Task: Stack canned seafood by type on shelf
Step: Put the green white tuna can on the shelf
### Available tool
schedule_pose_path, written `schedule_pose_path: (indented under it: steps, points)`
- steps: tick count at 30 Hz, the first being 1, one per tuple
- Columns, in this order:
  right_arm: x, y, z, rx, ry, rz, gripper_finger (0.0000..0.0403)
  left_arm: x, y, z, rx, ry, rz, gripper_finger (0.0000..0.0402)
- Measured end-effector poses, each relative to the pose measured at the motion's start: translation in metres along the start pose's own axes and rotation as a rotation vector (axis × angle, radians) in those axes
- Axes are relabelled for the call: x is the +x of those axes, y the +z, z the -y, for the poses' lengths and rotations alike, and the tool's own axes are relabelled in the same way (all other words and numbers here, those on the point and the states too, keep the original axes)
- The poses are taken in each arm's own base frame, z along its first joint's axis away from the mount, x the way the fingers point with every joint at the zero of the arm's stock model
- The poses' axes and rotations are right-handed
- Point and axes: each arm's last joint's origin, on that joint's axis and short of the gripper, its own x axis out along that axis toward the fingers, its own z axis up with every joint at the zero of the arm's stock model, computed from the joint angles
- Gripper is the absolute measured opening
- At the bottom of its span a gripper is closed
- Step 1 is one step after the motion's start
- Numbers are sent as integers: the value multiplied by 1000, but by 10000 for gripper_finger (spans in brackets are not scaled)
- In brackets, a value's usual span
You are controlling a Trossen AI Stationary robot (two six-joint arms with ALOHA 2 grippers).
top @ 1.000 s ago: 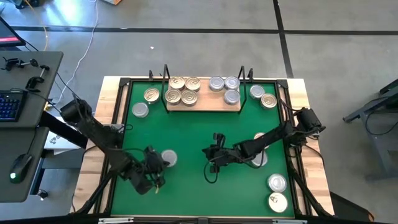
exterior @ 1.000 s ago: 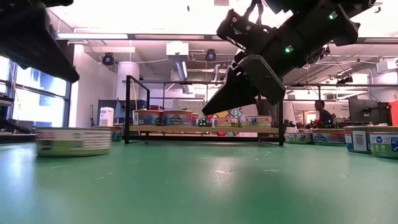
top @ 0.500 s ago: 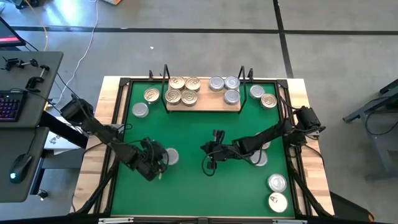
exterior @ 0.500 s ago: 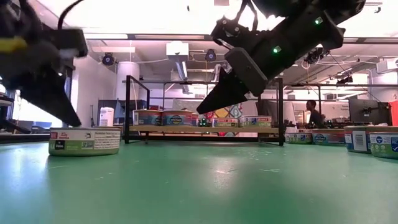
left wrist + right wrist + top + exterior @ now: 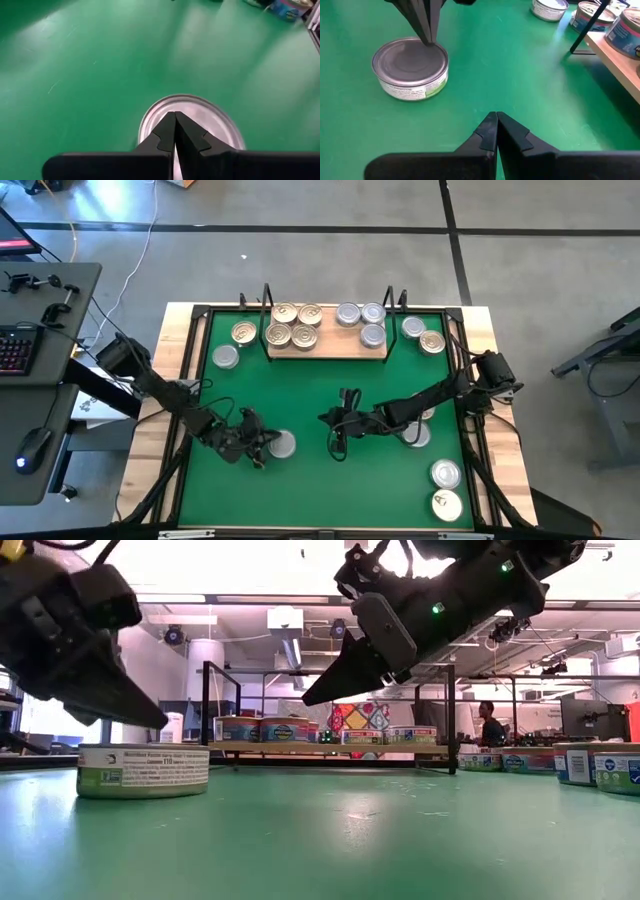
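A silver-lidded tin (image 5: 282, 444) stands flat on the green mat, also seen in the low view (image 5: 142, 770) and the right wrist view (image 5: 411, 64). My left gripper (image 5: 262, 445) is shut, its tips at the tin's left side (image 5: 174, 116). My right gripper (image 5: 325, 420) is shut and hovers above the mat to the tin's right (image 5: 496, 116), touching nothing. The wooden shelf (image 5: 325, 348) at the far side carries gold-lidded tins (image 5: 292, 325) on its left half and silver-lidded tins (image 5: 362, 320) on its right half. My left gripper's shut fingertips (image 5: 427, 40) hover just above the tin's lid close to its left rim (image 5: 432, 49). They come slanting down from the table's left. The tin stands flat on the mat.
Loose tins lie left of the shelf (image 5: 237, 332) (image 5: 226, 357), right of it (image 5: 420, 330), under the right arm (image 5: 415, 432) and at the near right corner (image 5: 445, 473) (image 5: 447, 505). Black wire uprights (image 5: 266, 298) stand at the shelf's ends. The mat's middle is bare.
My left gripper has moved from the near left toward the right, over the silver tin, and the tin has slid a little toward the right and near edges. My right gripper has drifted slightly toward the left and far edges.
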Motion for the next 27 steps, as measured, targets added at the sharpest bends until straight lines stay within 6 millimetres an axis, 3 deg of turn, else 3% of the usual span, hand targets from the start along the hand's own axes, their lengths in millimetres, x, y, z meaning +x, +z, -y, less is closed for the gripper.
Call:
schedule_pose_path:
  steps: [5,9,22,27]
  points:
    - [0,0,0,0,0,0,0,-9,5,5,11,15,-33,0]
    - [0,0,0,0,-1,0,0,-14,-7,-3,19,88,-81,0]
    - [0,0,0,4,3,2,0,-10,-33,-20,-87,39,0,0]
    - [2,0,-4,-7,104,9,0,-8,-40,-23,-79,56,-1,0]
